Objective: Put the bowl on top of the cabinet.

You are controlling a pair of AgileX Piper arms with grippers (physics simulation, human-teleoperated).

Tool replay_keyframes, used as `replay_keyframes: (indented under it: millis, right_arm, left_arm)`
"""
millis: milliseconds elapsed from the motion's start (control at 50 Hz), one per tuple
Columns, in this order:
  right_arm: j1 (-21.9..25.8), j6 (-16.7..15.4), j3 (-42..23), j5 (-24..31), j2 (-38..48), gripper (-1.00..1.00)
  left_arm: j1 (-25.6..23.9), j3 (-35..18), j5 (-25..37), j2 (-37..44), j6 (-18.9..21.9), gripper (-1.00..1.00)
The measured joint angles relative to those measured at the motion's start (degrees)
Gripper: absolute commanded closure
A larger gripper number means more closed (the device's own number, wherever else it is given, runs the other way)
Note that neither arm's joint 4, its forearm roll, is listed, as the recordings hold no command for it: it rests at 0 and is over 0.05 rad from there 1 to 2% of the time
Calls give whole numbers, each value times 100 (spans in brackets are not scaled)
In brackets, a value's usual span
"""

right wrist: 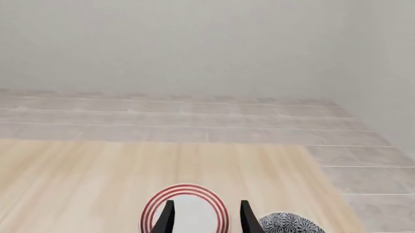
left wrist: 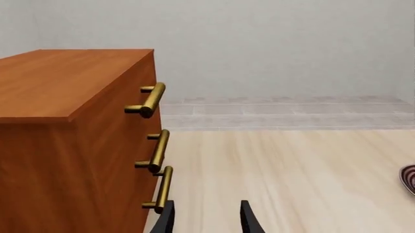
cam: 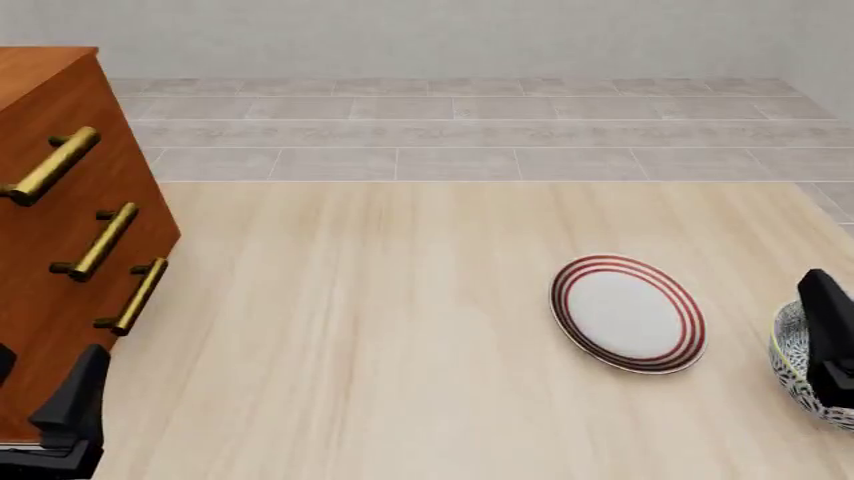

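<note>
The bowl [cam: 795, 362], blue-and-white patterned, sits on the table at the far right edge of the front view, partly hidden by my right gripper [cam: 827, 335] just above it. In the right wrist view the bowl [right wrist: 290, 224] lies beside the open right gripper [right wrist: 205, 208], off its line and not between the fingers. The reddish-brown cabinet [cam: 54, 200] with three brass handles stands at the far left. My left gripper [cam: 47, 388] hangs open by its lower front corner. The left wrist view shows the cabinet [left wrist: 71, 126] close beside the open, empty left gripper [left wrist: 206, 208].
A flat white plate with red rings [cam: 627, 312] lies left of the bowl; it also shows beyond the right fingers as the plate [right wrist: 184, 208], and its edge [left wrist: 408, 178] shows in the left wrist view. Bare light wood tabletop [cam: 360, 330] spans between cabinet and plate.
</note>
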Motion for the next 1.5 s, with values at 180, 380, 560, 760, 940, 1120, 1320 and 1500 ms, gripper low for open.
replay_keyframes:
  millis: [180, 380, 560, 760, 940, 1120, 1320, 1500]
  right_arm:
    - [-212, -96, -447, 192, 398, -100]
    - [-415, -74, -1082, 552, 837, -100]
    - [-542, -130, -1671, 909, 1184, -100]
    - [-679, -78, -2180, 1225, 1570, -100]
    - [-892, -69, -2545, 1587, 1807, -100]
    - [-1109, 2, -2799, 1930, 1961, -100]
    - [-1407, 101, -2919, 2167, 2172, -100]
    - [-1625, 140, -2953, 2348, 2383, -100]
  left_arm:
    - [-5, 1, -8, 15, -35, -100]
    - [-19, 1, -40, 67, -84, -100]
    - [-18, 2, -81, 129, -142, -100]
    - [-13, 1, -124, 198, -220, -100]
    - [-14, 2, -210, 325, -254, -100]
    - [-25, 3, -286, 433, -296, -100]
    - [-45, 3, -293, 454, -336, -100]
    - [-53, 3, -278, 449, -356, -100]
